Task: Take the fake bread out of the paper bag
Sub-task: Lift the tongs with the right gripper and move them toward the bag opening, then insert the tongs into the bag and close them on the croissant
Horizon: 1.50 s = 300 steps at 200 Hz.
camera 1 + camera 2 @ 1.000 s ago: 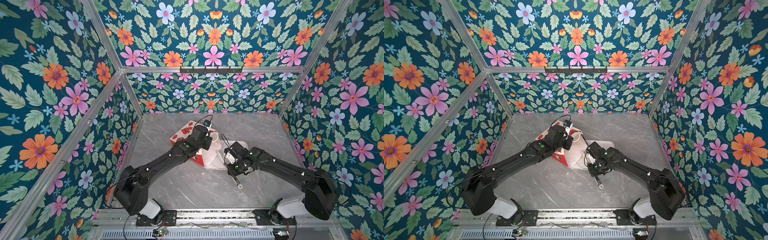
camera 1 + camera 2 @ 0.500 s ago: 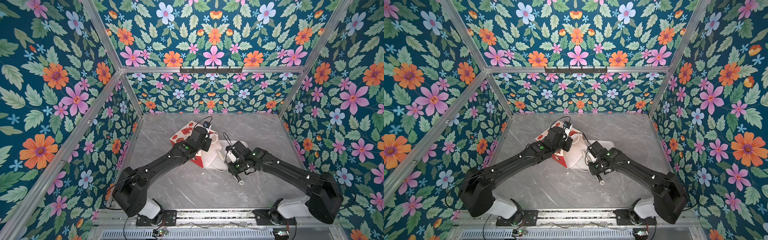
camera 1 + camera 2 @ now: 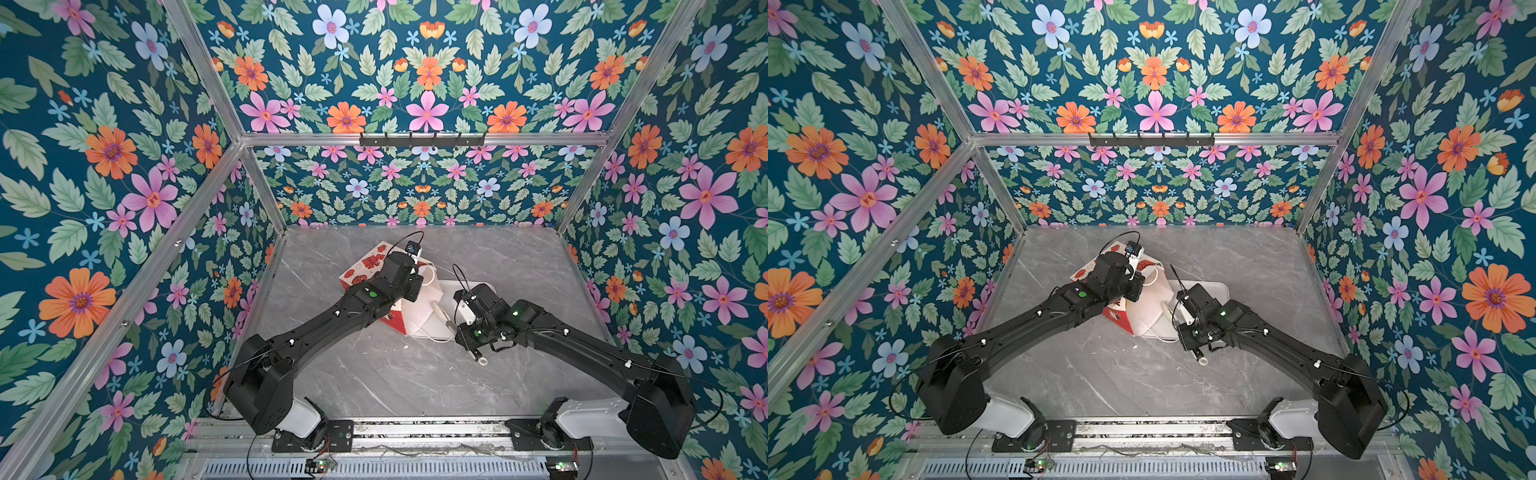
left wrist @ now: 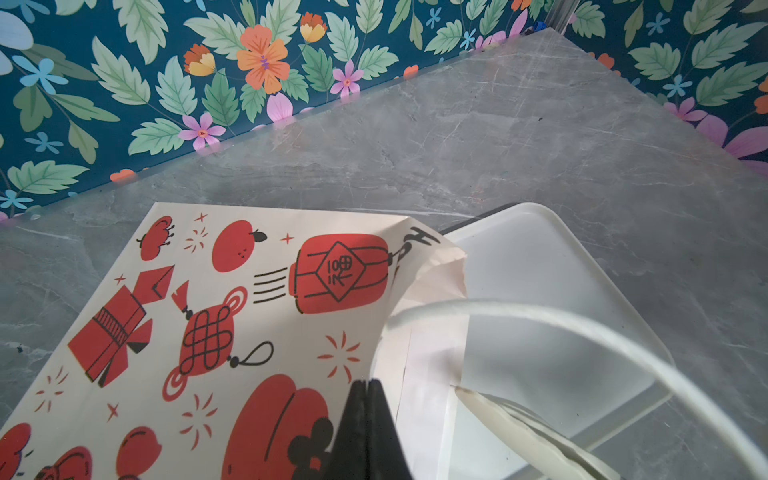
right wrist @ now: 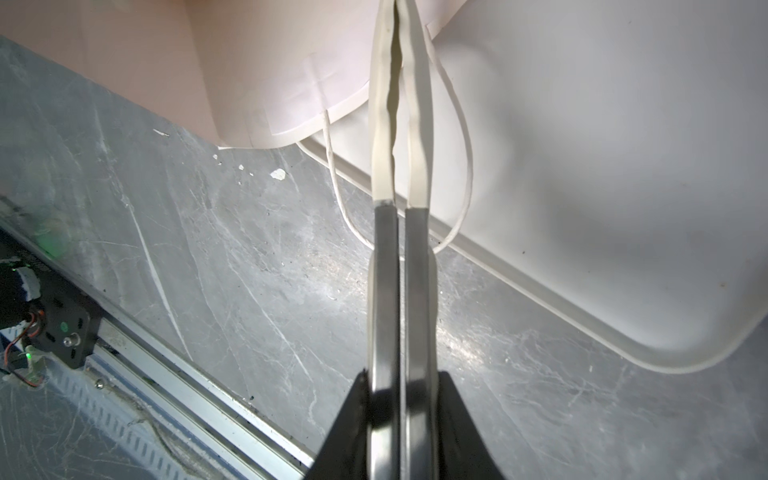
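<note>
Paper bag is laid on its side on the grey surface, its mouth over the edge of the white tray. Red lanterns, knots and fruits are printed on its cream side; white lining and a white cord handle are seen. The left fingers are pressed shut at the mouth edge. Metal tongs with white tips are held nearly closed by the right fingers, near the mouth.
</note>
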Each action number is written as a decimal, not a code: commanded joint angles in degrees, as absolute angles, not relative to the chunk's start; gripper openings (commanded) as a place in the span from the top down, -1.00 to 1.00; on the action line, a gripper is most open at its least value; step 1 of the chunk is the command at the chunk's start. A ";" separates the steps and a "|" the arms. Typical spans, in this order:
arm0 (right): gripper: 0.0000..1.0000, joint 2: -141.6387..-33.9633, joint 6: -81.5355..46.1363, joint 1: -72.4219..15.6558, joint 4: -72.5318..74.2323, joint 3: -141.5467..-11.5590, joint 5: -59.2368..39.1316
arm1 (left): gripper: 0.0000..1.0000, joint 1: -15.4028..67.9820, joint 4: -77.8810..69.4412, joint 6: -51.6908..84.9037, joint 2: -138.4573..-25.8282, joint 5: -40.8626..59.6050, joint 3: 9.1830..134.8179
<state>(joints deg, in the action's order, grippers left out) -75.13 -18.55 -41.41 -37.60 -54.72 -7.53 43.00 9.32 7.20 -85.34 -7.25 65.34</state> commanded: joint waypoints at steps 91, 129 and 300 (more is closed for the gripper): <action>0.29 -78.27 -22.04 -41.42 -21.85 -55.08 -12.47 | 1.00 42.93 9.63 7.54 -83.94 -7.03 64.56; 0.11 -79.80 -23.20 -41.44 -14.51 -53.83 -12.17 | 1.00 42.92 9.49 7.89 -83.95 -6.89 64.26; -0.01 -89.07 -21.64 -41.31 -1.18 -52.97 -13.60 | 1.00 42.92 7.65 8.13 -81.68 -1.08 62.93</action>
<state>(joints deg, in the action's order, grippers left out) -87.48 -22.28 -41.41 -4.29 -52.03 -12.56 43.00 9.82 7.60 -82.19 -3.14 63.11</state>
